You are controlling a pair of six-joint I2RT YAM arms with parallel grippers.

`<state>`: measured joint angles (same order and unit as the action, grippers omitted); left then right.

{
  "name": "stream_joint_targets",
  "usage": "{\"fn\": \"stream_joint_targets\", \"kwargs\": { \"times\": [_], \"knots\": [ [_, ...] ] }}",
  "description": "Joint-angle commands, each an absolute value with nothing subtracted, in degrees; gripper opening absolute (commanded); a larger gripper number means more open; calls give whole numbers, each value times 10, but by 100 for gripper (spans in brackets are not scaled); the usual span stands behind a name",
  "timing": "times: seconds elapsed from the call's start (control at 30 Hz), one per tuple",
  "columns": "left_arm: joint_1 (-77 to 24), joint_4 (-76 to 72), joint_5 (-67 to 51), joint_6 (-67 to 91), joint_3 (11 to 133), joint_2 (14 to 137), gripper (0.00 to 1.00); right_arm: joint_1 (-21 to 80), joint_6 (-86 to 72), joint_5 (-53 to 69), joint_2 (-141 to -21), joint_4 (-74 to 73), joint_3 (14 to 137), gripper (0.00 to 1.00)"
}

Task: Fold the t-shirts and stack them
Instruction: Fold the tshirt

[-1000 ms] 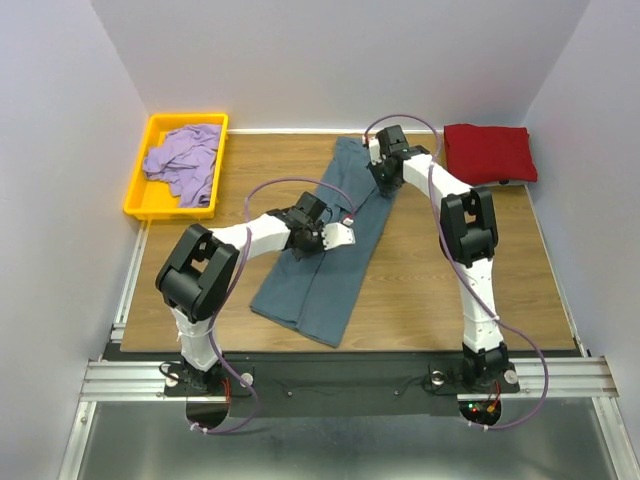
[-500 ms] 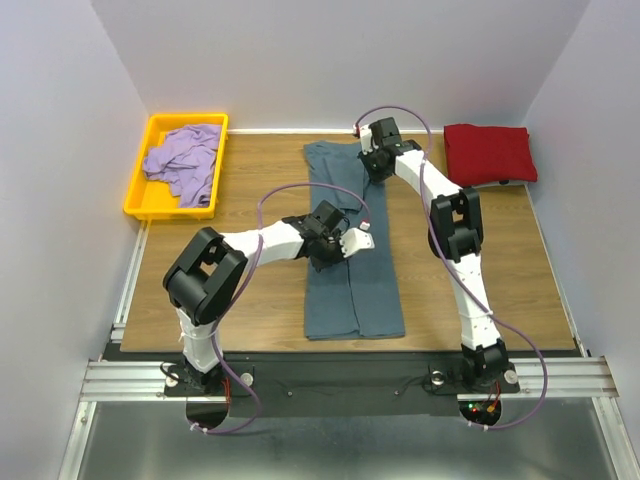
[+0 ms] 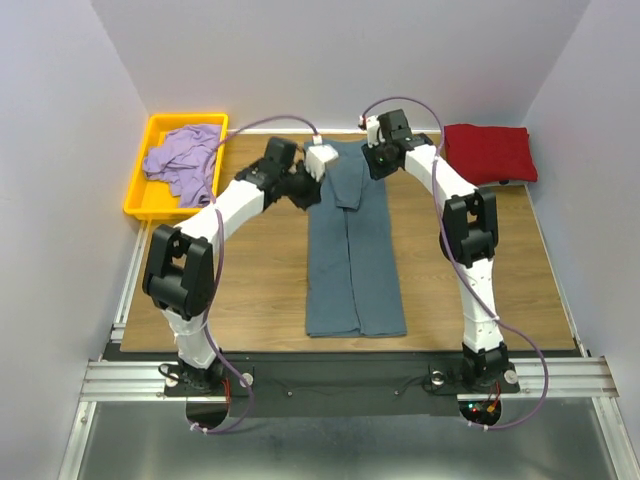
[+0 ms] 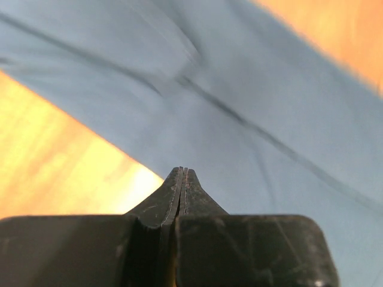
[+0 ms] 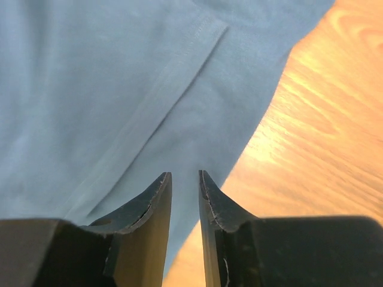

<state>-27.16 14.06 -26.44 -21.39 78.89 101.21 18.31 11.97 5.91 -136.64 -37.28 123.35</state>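
Note:
The slate blue-grey t-shirt (image 3: 355,260) lies folded lengthwise in a long narrow strip down the middle of the table, collar end far. My left gripper (image 3: 317,172) hovers at its far left edge, shut with nothing between the jaws; the left wrist view has those jaws (image 4: 182,170) pressed together over the blue-grey cloth (image 4: 251,89). My right gripper (image 3: 381,160) is at the far right corner of the strip. Its jaws (image 5: 184,174) stand slightly apart and empty above the shirt's collar end. A dark red t-shirt (image 3: 489,152) lies folded at the far right. A lavender t-shirt (image 3: 183,161) is crumpled in the tray.
The yellow plastic tray (image 3: 139,199) sits at the far left corner of the wooden table (image 3: 250,280). Bare wood shows on both sides of the blue-grey strip. Walls close the table in at the back and sides.
The blue-grey strip swung from diagonal to straight along the table. My left arm moved from its middle up to its far left edge. My right gripper opened off the cloth.

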Motion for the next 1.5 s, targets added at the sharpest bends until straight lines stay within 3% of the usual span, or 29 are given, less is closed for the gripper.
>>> {"fn": "stream_joint_targets", "kwargs": {
  "times": [0.0,0.3,0.6,0.8,1.2,1.3,1.47],
  "knots": [
    [-250,123,-303,-112,876,1066,3,180,113,94,-1289,-362,1210,30],
    [-245,90,-323,-7,933,1181,0,179,61,182,-1301,-365,1139,30],
    [-235,79,-299,34,957,1258,0,180,52,173,-1349,-364,1118,24],
    [-200,109,-315,60,1037,1346,0,171,27,163,-1418,-364,1192,23],
    [-179,119,-337,51,1159,1409,0,157,20,127,-1505,-364,1331,25],
    [-180,124,-353,40,1167,1404,0,156,31,124,-1487,-365,1332,31],
    [-180,157,-344,-28,1155,1317,14,156,76,188,-1347,-364,1225,64]
  ]
}}
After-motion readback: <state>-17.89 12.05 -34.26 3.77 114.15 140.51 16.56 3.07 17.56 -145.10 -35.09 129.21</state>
